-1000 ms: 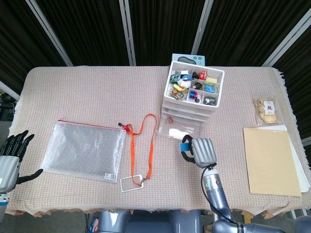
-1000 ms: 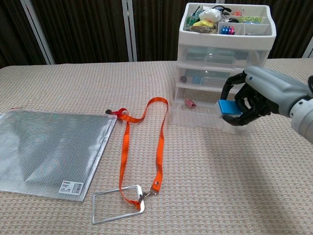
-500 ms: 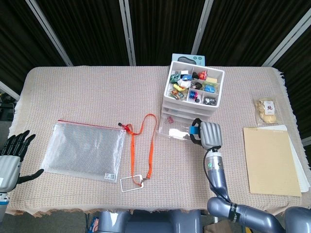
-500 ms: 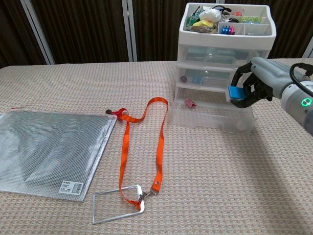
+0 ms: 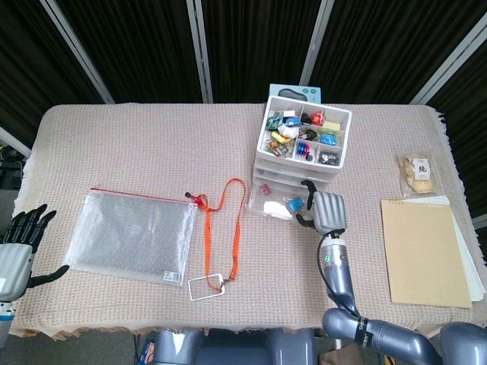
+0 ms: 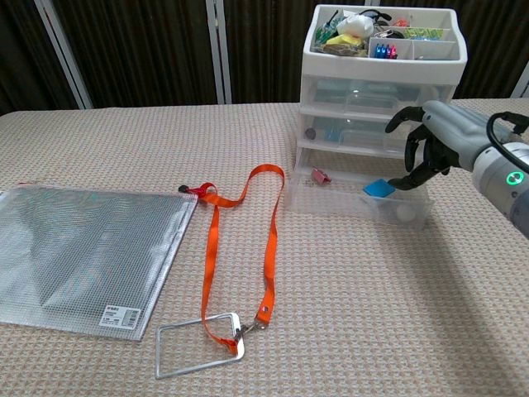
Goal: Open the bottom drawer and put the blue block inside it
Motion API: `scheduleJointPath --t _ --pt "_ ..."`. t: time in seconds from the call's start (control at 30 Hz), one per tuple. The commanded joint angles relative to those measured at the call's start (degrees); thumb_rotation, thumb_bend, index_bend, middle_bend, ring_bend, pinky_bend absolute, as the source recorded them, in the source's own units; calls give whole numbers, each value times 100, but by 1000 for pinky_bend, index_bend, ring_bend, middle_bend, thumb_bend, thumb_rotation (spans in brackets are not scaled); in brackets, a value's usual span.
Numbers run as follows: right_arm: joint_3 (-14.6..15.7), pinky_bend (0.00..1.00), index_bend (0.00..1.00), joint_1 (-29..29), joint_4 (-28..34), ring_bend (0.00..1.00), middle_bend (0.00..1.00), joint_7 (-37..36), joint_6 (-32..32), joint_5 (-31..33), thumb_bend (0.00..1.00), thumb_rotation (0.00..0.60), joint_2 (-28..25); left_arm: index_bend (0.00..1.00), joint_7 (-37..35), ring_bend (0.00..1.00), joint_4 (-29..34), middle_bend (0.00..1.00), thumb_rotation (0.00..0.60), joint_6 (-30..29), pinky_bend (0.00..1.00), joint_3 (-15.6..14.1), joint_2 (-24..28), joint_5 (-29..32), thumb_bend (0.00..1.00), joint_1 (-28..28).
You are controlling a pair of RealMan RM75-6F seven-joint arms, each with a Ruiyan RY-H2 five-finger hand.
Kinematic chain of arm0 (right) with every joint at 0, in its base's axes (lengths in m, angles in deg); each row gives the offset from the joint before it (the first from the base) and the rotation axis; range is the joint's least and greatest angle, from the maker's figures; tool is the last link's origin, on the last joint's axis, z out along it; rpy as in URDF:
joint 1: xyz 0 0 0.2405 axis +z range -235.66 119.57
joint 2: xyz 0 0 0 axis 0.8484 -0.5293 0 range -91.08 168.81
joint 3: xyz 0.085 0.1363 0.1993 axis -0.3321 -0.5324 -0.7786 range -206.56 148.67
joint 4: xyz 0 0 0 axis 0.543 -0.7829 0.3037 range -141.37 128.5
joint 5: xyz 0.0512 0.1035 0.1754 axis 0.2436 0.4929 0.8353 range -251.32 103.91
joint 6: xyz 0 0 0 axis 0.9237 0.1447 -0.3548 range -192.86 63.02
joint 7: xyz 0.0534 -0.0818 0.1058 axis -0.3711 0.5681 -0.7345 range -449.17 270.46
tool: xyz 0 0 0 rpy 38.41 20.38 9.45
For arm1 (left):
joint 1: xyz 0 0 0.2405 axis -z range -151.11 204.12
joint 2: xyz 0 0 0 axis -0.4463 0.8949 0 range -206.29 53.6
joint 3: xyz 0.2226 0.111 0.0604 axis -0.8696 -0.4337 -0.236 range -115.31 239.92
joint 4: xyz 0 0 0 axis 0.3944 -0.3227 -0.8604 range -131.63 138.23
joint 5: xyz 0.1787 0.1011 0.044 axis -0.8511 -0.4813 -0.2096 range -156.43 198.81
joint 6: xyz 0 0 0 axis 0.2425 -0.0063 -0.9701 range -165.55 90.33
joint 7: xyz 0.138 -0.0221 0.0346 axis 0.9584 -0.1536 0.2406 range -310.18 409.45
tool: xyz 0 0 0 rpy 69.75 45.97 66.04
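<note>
Fingers (image 6: 411, 149) of the right hand (image 6: 430, 142) were spread apart and empty above the pulled-out bottom drawer (image 6: 355, 198), holding nothing. Inside that drawer lay the blue block (image 6: 379, 188), tilted, just below the fingertips. At the table's (image 5: 137, 144) left edge, the left hand (image 5: 19, 247) hung with fingers apart.

The block (image 6: 379, 188) was bright blue inside the clear, colourless bottom drawer (image 6: 355, 197) of a white-framed drawer unit (image 5: 302, 163). The lanyard (image 6: 240, 248) was orange. The table (image 5: 137, 144) wore a beige woven cloth; near its right edge lay a tan folder (image 5: 423, 252).
</note>
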Motion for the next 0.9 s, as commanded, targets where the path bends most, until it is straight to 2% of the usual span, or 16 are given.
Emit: scheduleJointPath --t 0.03,0.1,0.2,0.23,0.27,0.33,0.5,0.7,0.9 --pt "181 561 285 -111 217 506 500 -197 -155 -335 126 600 -132 76 -4 0 1 0 600 -3 0 -1 -1 -3 119 -1" --pt "384 535 303 -188 306 467 469 -335 -358 -780 150 600 -220 77 -20 0 13 0 600 -12 0 -5 0 -13 119 -4" --pt "906 475 304 -323 252 341 372 -452 -721 -1692 164 600 -419 77 -34 0 4 0 600 -77 0 -1 -7 -64 121 -16" --pt "1227 423 302 -389 156 284 327 -493 -874 -2176 165 600 -553 77 -39 0 -10 0 600 -113 0 2 -17 -82 121 -26" --pt "1390 380 298 -430 100 248 296 -540 -953 -2414 166 600 -629 77 -41 0 -19 0 600 -129 0 2 -22 -91 121 -31" --pt "1791 264 266 -510 -7 158 217 -598 -1041 -2905 168 600 -817 78 -43 0 -40 0 600 -173 0 8 -38 -116 120 -41" --pt "2482 167 170 -619 -368 42 116 -107 -1186 -3812 241 600 -1092 78 -43 0 -100 0 600 -269 0 22 -86 -188 119 -51" --pt "2762 125 113 -702 -890 0 45 938 -1231 -4401 319 600 -999 77 -42 0 -162 0 600 -361 0 41 -133 -231 120 -68" --pt "2790 114 114 -676 -1322 0 39 2096 -1082 -4751 330 600 -810 78 -32 0 -200 0 600 -398 0 50 -161 -247 118 -74"
